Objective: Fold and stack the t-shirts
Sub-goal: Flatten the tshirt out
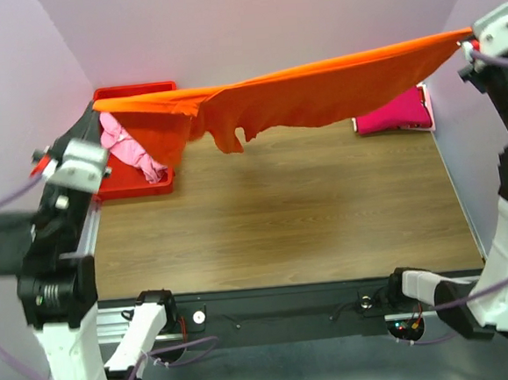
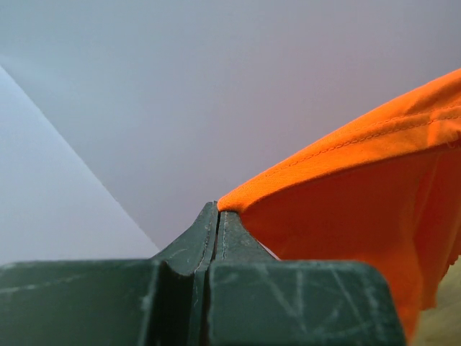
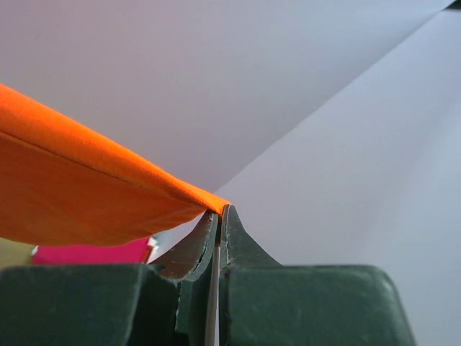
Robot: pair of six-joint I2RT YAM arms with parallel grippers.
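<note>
Orange t-shirt (image 1: 316, 88) hangs stretched in the air above the counter (image 1: 283, 223), one edge clamped in the left end effector (image 2: 218, 210), the other in the right end effector (image 3: 219, 210); magenta t-shirt (image 1: 395, 114) lies folded at the far right, light pink t-shirt (image 1: 129, 151) in the red bin (image 1: 139, 188)

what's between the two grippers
The orange t-shirt, stretched in the air from the left gripper to the right gripper; the top view shows it.

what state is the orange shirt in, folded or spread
Spread: the orange t-shirt hangs stretched in the air between the left gripper and right gripper.
</note>
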